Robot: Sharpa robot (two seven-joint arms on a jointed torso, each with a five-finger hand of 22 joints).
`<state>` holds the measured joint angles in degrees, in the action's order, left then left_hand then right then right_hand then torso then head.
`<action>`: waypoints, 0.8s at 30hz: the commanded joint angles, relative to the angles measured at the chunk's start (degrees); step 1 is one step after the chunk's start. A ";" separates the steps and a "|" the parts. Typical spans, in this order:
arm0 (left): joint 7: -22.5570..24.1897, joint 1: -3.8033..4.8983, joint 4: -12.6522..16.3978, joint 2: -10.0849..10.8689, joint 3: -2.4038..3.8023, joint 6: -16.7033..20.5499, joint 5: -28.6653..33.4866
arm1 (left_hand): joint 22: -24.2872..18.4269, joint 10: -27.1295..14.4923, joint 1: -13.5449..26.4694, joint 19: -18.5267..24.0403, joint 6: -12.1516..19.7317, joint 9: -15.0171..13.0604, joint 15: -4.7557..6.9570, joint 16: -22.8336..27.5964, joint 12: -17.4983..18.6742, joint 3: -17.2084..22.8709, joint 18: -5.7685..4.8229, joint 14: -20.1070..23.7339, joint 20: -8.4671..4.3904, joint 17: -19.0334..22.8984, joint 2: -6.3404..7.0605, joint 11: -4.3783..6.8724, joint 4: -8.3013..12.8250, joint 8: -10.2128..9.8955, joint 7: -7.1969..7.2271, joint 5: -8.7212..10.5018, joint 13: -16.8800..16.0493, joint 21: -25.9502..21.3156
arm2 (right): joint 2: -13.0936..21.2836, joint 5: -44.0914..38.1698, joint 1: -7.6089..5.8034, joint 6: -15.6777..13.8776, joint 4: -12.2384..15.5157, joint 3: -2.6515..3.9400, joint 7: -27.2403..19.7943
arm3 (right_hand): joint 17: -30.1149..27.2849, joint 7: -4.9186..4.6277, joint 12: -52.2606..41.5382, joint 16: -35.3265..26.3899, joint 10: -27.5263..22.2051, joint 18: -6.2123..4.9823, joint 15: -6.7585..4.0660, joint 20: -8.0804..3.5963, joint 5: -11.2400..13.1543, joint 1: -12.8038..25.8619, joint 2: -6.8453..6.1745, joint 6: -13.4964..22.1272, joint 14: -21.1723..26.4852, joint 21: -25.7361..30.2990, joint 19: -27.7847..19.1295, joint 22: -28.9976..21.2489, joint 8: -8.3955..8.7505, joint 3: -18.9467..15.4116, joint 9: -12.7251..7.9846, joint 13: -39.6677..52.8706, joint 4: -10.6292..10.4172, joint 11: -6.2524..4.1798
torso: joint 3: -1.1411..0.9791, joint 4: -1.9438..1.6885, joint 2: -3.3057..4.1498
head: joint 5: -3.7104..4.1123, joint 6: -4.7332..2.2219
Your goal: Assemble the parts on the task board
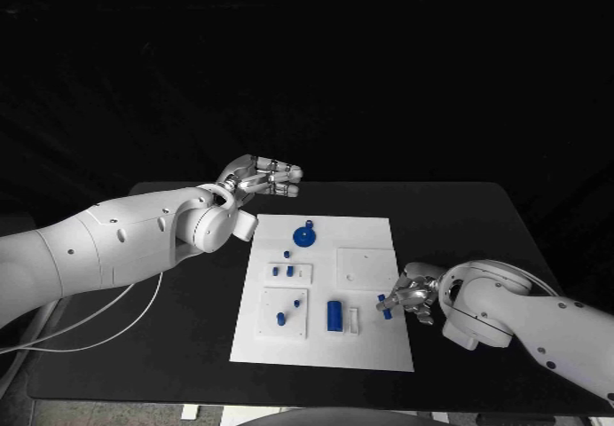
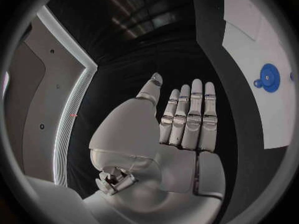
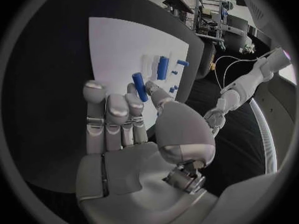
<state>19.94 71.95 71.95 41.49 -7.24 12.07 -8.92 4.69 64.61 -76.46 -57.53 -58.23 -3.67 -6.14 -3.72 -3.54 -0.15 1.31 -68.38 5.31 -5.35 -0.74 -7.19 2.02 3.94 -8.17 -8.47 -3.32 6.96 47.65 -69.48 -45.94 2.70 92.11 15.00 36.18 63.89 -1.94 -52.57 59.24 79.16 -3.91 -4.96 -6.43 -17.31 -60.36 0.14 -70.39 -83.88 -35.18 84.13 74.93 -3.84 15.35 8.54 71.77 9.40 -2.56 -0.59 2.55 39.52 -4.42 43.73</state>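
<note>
The white task board (image 1: pixel 320 351) lies in the middle of the black table. On it sit a blue gear (image 1: pixel 306 236), a blue cylinder (image 1: pixel 335 315) lying on its side and a few small blue pegs (image 1: pixel 289 271). My right hand (image 1: pixel 410 295) hovers at the board's right edge and pinches a short blue peg (image 1: pixel 384 307) between thumb and finger; the right wrist view shows that peg (image 3: pixel 139 86) at the fingertips above the board (image 3: pixel 118 45). My left hand (image 1: pixel 263 177) is raised beyond the board's far left corner, fingers straight and holding nothing (image 2: pixel 187 119). The gear (image 2: pixel 269 77) shows in the left wrist view.
Two raised white square plates (image 1: pixel 364 266) (image 1: pixel 269 327) stand on the board. A white cable (image 1: pixel 115 311) trails over the table's left edge under my left arm. Bare black table (image 1: pixel 460 222) lies to the right of and beyond the board.
</note>
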 commanded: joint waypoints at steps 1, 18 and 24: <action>0.43 0.03 0.08 -0.22 0.03 -0.58 -0.19 | -0.06 0.02 0.32 0.14 0.08 0.04 -0.17 0.07 0.10 -0.03 0.17 0.14 0.20 -0.09 -0.42 -0.08 -0.23 -0.20 -0.09 0.20 -0.02 -0.22 | -1.34 2.21 0.07 1.64 -0.63 -0.37 -0.40 | -0.08 0.01 0.24 -0.07 -0.04 0.50 -0.12 0.14 0.12 -0.07 0.12 -0.10 -0.01 0.27 2.22 3.67 0.21 -0.49 -0.14 -0.10 -0.23 0.21 | -0.09 -0.05 0.06 | -0.09 0.02; 0.33 0.03 0.08 -0.63 0.03 -0.84 -0.19 | -0.06 0.02 0.32 0.14 0.08 0.04 -0.17 0.07 0.10 -0.03 0.17 0.14 0.20 -0.09 -0.42 -0.08 -0.23 -0.20 -0.09 0.20 -0.02 -0.22 | -6.24 0.46 0.23 4.00 -3.17 -1.70 2.77 | 0.29 -0.01 0.38 0.09 0.04 0.58 -0.06 0.19 6.34 0.84 1.97 -0.19 -0.05 0.10 2.30 3.77 0.21 -5.23 -0.75 -0.10 -3.39 0.23 | -0.08 -0.04 0.04 | -0.33 0.11; 0.33 0.03 0.11 -0.53 0.03 -0.83 -0.19 | -0.07 -0.03 0.19 0.16 0.11 0.03 -0.18 0.06 0.09 -0.19 0.17 0.18 0.23 -0.10 -0.51 -0.08 -0.39 -0.19 -0.10 0.16 -0.02 -0.25 | -7.44 -0.44 0.44 3.61 -4.53 -1.98 2.73 | 0.35 0.02 0.41 0.12 0.06 0.60 -0.06 0.19 6.64 1.09 2.19 -0.31 -0.07 0.05 2.31 3.78 0.22 -5.55 -0.83 -0.11 -3.81 0.19 | -0.09 -0.01 0.03 | -0.41 0.21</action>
<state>19.89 71.95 71.94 41.01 -7.24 12.04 -8.92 4.69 64.61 -76.46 -57.54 -58.23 -3.67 -6.15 -3.72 -3.53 -0.31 1.32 -68.38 5.31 -5.41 -0.74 -7.19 1.86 3.94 -8.17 -8.47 -3.32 6.96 40.35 -68.52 -45.59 5.34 87.78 13.03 38.39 64.18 -1.94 -52.34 59.24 79.16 -3.91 -4.96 -6.43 -10.87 -59.28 1.82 -70.38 -83.88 -35.18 84.13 74.94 -3.84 10.06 7.76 71.74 5.69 -2.55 -0.69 2.52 39.55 -4.77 43.88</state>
